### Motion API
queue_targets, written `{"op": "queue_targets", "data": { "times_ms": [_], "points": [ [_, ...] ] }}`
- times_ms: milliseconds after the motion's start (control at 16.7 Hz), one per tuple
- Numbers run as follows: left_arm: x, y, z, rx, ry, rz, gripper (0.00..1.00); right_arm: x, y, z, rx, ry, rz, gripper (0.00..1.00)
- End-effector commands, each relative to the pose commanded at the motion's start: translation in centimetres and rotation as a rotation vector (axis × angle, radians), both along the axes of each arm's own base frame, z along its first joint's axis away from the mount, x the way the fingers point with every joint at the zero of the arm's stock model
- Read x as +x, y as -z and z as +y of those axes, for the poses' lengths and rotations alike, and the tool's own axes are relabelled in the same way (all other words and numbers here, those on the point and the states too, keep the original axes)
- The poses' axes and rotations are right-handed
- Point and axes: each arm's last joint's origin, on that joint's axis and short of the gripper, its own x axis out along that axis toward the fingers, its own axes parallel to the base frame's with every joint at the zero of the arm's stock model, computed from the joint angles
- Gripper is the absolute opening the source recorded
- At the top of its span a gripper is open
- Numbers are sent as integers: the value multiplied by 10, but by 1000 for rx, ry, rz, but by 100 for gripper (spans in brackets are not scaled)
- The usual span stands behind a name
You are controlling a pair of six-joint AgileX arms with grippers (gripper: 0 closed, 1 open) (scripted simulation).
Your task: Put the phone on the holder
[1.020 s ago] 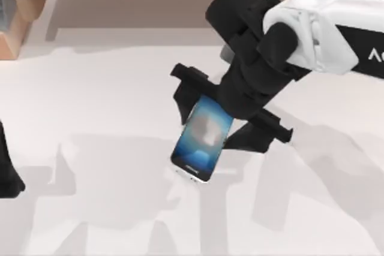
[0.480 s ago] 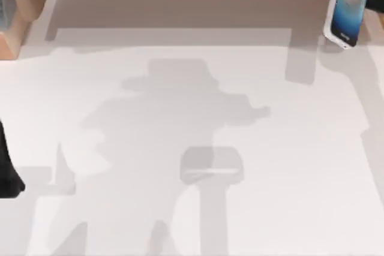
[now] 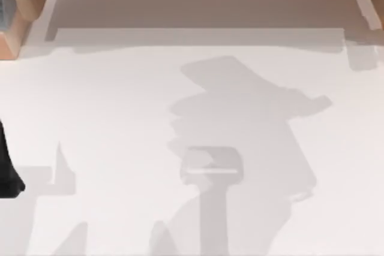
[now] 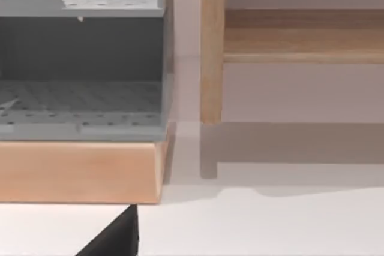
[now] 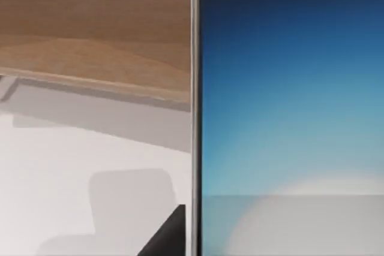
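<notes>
1. Phone (image 5: 288,118) sits right in front of the right wrist camera. Its blue screen fades to a soft white patch at one end, and its slim pale edge runs straight across the picture.
2. The phone is up off the white table (image 5: 54,166), which lies behind it with a wooden board (image 5: 90,34) along the far side.
3. A dark wedge of the right gripper (image 5: 171,235) shows just beside the phone's edge. The contact itself is hidden, but the phone hanging this close to the wrist suggests the gripper is clamped on it.
4. In the top view a pale grey rounded shape (image 3: 211,166) lies near the middle of the table, with a thin light line across it. It may be the holder or only a shadow; I cannot tell which.
5. Broad grey shadows spread over the table around and beyond that shape.
6. The left arm (image 3: 7,166) is parked at the table's left edge, a dark mass in the top view.
7. The left gripper (image 4: 117,241) shows as one dark tip over the table, facing a wooden-based rack (image 4: 78,169) with grey perforated shelves (image 4: 78,97) and a wooden post (image 4: 211,46). Whether it is open or closed I cannot tell.
</notes>
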Motion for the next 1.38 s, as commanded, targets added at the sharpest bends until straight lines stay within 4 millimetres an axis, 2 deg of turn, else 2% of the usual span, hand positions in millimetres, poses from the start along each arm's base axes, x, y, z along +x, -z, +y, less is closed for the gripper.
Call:
{"op": "queue_targets", "data": {
  "times_ms": [120,300,420,540,660,780,900,1380],
  "points": [
    [0,0,0,0,0,0,100,-17,2,-49,-80,66,-79,0],
    [0,0,0,0,0,0,100,-59,15,-123,-217,194,-139,0],
    [0,0,0,0,0,0,100,-91,30,-157,-290,249,-148,0],
    [0,0,0,0,0,0,100,-119,47,-178,-344,274,-149,0],
    [0,0,0,0,0,0,100,-138,64,-186,-367,272,-149,0],
    [0,0,0,0,0,0,100,-148,76,-187,-368,256,-154,0],
    [0,0,0,0,0,0,100,-151,82,-186,-362,243,-157,0],
    [0,0,0,0,0,0,100,-146,79,-182,-391,238,-160,0]
  ]
}}
